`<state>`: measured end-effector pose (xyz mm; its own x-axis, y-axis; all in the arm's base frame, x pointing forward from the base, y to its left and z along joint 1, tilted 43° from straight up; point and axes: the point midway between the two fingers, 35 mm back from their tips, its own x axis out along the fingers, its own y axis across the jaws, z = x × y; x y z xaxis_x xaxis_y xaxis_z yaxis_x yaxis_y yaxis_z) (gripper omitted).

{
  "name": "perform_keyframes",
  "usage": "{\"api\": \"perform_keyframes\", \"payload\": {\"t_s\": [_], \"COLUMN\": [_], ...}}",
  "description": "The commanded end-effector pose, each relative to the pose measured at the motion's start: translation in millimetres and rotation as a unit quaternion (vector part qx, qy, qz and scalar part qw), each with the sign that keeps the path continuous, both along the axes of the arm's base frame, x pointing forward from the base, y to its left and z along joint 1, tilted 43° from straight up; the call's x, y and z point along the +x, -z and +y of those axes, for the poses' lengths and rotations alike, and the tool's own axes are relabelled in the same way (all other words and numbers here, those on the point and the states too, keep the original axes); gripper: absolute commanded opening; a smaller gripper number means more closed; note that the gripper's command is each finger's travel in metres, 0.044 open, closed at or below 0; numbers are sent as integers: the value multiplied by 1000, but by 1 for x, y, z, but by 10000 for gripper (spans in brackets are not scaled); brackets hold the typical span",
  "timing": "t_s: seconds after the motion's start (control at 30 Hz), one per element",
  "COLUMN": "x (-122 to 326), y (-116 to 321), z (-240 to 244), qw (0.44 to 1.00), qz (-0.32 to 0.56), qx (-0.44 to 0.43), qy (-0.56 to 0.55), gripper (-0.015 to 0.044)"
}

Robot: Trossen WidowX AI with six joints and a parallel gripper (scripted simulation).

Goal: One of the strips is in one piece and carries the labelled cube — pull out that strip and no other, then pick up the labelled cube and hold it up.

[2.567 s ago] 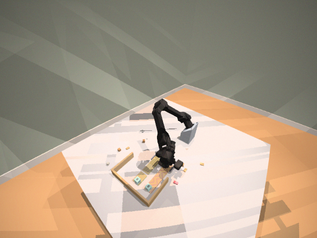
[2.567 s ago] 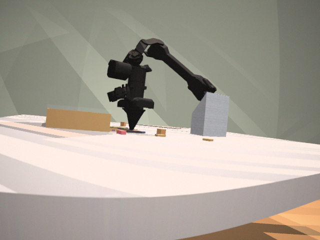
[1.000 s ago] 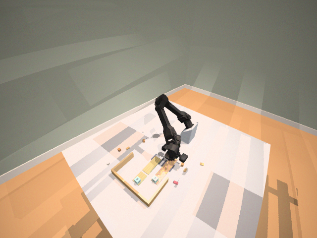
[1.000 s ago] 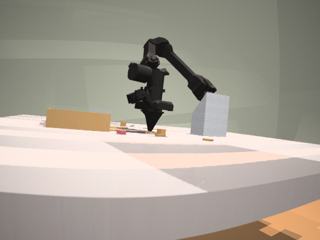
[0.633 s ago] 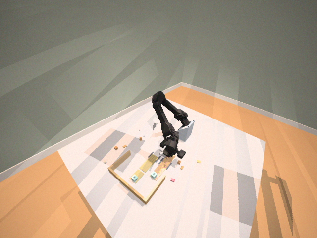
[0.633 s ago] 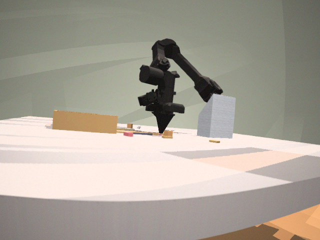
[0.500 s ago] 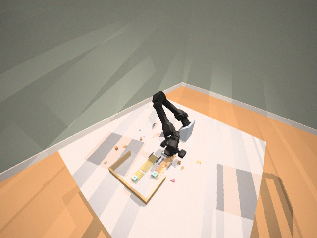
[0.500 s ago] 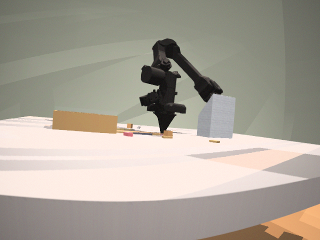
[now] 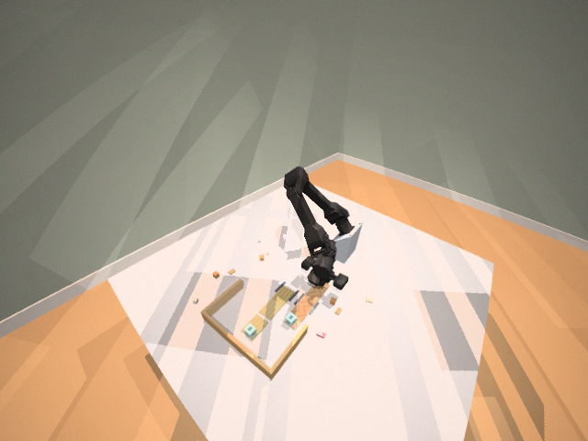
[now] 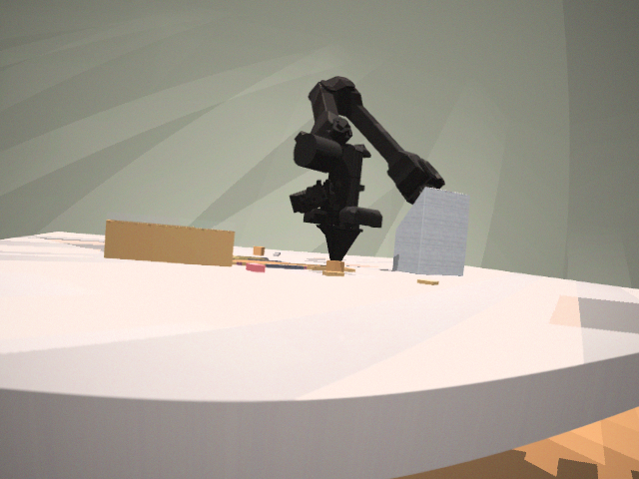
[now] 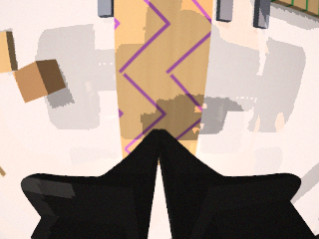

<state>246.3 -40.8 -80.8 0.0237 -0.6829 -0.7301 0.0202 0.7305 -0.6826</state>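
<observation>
Nearby, a brown block [image 9: 333,300] [image 11: 40,81] apparently sits clear beside the zigzag strip [image 9: 303,307] [image 11: 161,65], end effector [image 9: 324,285] [image 10: 336,258] [image 11: 159,134] clenched.
</observation>
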Motion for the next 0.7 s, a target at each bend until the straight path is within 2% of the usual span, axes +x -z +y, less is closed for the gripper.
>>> {"api": "perform_keyframes", "payload": {"t_s": [0.0, 0.67], "x": [-15, -44], "y": [3, 4], "z": [-3, -3], "qw": [1000, 1000], "qz": [12, 13], "qx": [0, 0], "qy": [6, 6], "gripper": [0, 0]}}
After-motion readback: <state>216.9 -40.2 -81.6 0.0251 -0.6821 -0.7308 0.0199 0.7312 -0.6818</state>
